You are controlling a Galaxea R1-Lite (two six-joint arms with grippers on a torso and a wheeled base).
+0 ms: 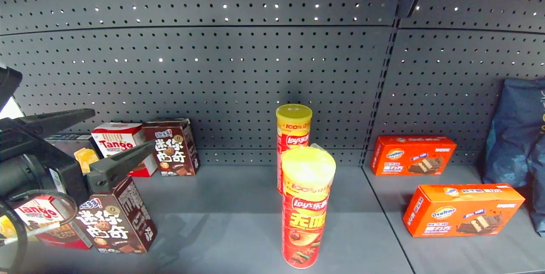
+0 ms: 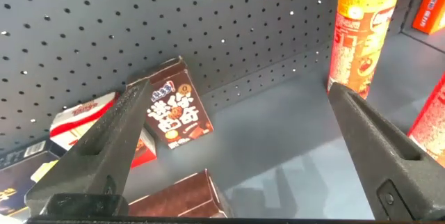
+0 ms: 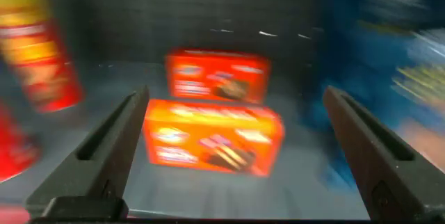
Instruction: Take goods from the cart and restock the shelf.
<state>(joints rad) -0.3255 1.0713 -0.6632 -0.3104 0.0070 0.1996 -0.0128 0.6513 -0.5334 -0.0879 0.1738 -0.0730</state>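
Note:
My left gripper (image 1: 122, 128) hangs open and empty at the left end of the shelf, just above a dark brown cookie box (image 1: 115, 218) standing at the shelf front. The left wrist view shows that gripper (image 2: 238, 92) with the top of this box (image 2: 184, 196) below its spread fingers. A second brown cookie box (image 1: 172, 146) (image 2: 174, 113) stands at the back. My right gripper (image 3: 236, 95) is open and holds nothing, facing two orange boxes (image 3: 212, 137) (image 3: 219, 74) on the shelf.
Red-and-white wafer boxes (image 1: 121, 139) (image 1: 42, 218) stand by the brown ones. Two chip cans (image 1: 306, 206) (image 1: 294, 137) stand mid-shelf, one behind the other. Orange boxes (image 1: 462, 210) (image 1: 413, 154) and a blue bag (image 1: 519, 137) are at the right. A pegboard wall (image 1: 213, 73) backs the shelf.

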